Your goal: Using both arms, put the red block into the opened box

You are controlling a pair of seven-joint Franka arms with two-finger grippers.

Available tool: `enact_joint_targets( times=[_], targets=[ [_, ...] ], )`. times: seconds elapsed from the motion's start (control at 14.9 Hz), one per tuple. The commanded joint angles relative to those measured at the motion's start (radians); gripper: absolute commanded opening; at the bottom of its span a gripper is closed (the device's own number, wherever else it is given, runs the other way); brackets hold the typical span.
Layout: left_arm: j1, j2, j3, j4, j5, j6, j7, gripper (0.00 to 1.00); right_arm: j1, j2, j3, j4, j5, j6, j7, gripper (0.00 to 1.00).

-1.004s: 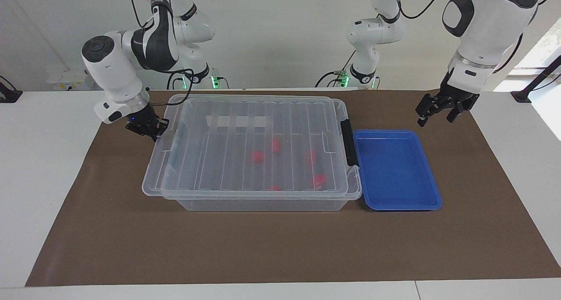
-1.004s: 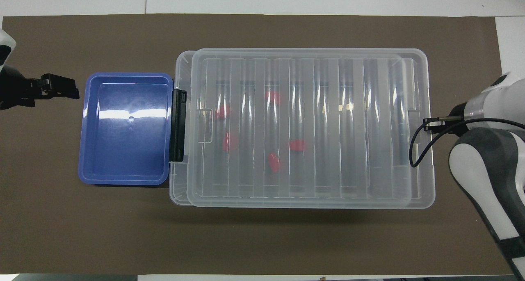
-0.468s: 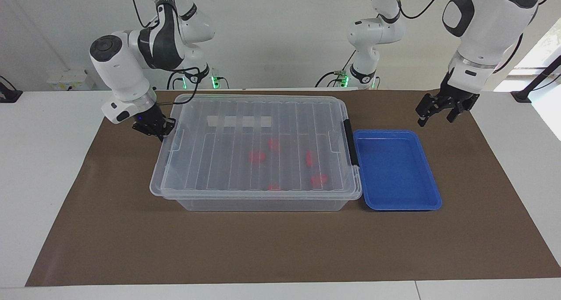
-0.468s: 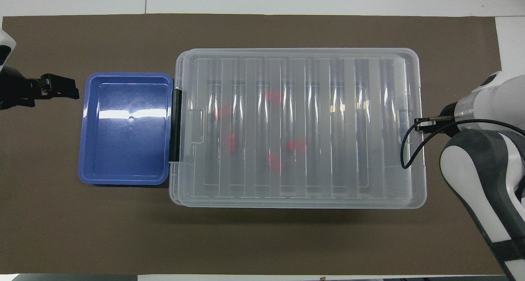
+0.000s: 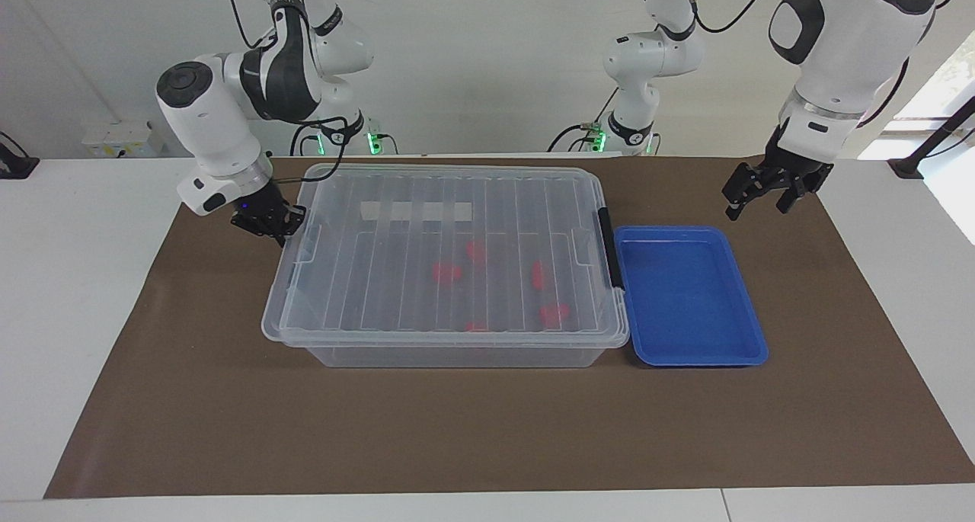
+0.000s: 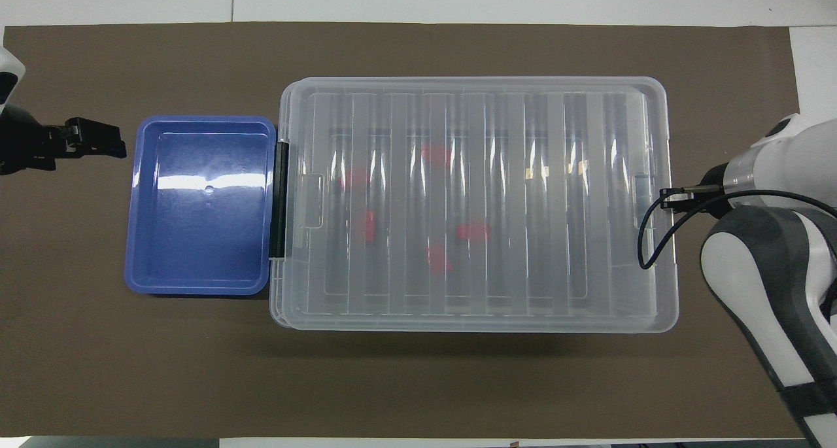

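The box (image 5: 449,356) is a clear bin in the middle of the brown mat, and its ribbed lid (image 5: 411,202) lies squarely on it. Several red blocks (image 5: 446,272) show through the lid, lying on the box floor (image 6: 472,231). My right gripper (image 5: 279,228) is shut and sits against the lid's end edge at the right arm's end. I cannot tell whether it pinches that edge. My left gripper (image 5: 759,202) hangs open over the mat beside the blue tray, holding nothing; it waits there (image 6: 98,140).
A shallow blue tray (image 5: 689,360) stands against the box at the left arm's end, next to the black latch (image 5: 607,248). In the overhead view the right arm (image 6: 765,258) covers the mat at its end. Brown mat surrounds the box.
The lid has slid toward the left arm's end with my right gripper and now lines up with the box rim. The left arm has not moved.
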Motion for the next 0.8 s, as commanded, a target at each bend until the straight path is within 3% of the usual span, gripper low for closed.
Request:
enact_joint_targets(
  times=[0.0,0.54,0.74],
  targets=[
    [0.007,-0.004,-0.003,0.001,-0.002,-0.015,0.007,1.00,0.012,0.017,0.007,-0.026,0.024,0.019,0.028,0.00],
    [0.007,-0.002,-0.003,0.001,-0.002,-0.015,0.007,1.00,0.012,0.019,0.005,-0.014,0.022,0.004,0.034,0.00],
    [0.007,-0.004,-0.003,0.001,-0.002,-0.015,0.007,1.00,-0.002,0.075,0.004,0.169,0.022,-0.188,0.034,0.00]
  ],
)
